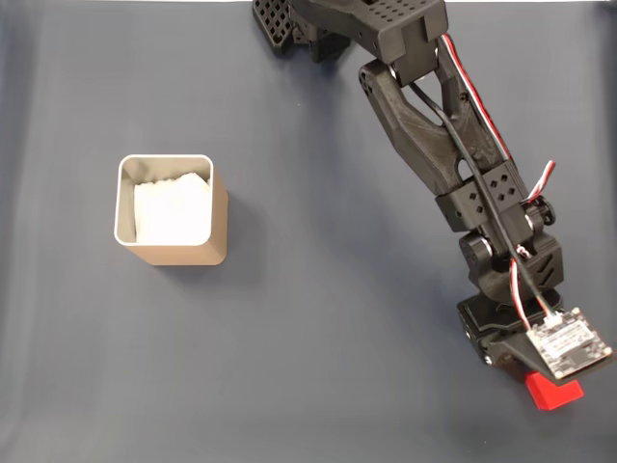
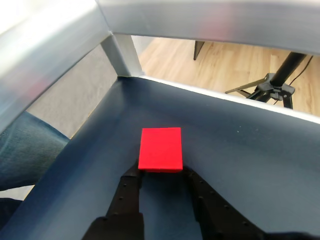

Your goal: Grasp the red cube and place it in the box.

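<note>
The red cube [image 1: 556, 392] lies on the dark table at the lower right of the fixed view, half hidden under the arm's wrist. My gripper [image 1: 542, 376] sits right over it. In the wrist view the red cube [image 2: 160, 149] fills the gap between the two black fingertips [image 2: 131, 177]. They press against its near corners on both sides, so my gripper [image 2: 161, 173] is shut on it. The cube looks to be resting on the table. The box [image 1: 173, 210], tan with white paper inside, stands upright far to the left of the fixed view.
The dark blue table surface [image 1: 328, 318] stretches bare between the box and the arm. In the wrist view an aluminium frame [image 2: 125, 55] borders the table's far edge. A person's jeans-clad leg [image 2: 25, 150] sits at the left and a tripod [image 2: 275, 85] stands beyond.
</note>
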`<action>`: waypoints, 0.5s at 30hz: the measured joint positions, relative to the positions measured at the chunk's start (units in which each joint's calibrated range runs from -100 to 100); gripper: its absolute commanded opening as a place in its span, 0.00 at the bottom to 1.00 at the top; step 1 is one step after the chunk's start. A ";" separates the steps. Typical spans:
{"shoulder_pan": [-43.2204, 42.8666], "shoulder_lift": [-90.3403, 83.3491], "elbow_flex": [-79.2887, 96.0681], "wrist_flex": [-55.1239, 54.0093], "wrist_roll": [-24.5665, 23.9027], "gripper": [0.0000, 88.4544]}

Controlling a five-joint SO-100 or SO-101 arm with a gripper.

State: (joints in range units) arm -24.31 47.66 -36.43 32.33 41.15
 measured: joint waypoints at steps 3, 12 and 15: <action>0.00 0.00 0.00 0.00 -0.49 0.34; 0.00 0.00 0.00 0.00 -0.49 0.37; 0.00 0.00 0.00 0.00 -0.49 0.38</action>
State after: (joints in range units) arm -24.31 47.66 -36.43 32.33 40.66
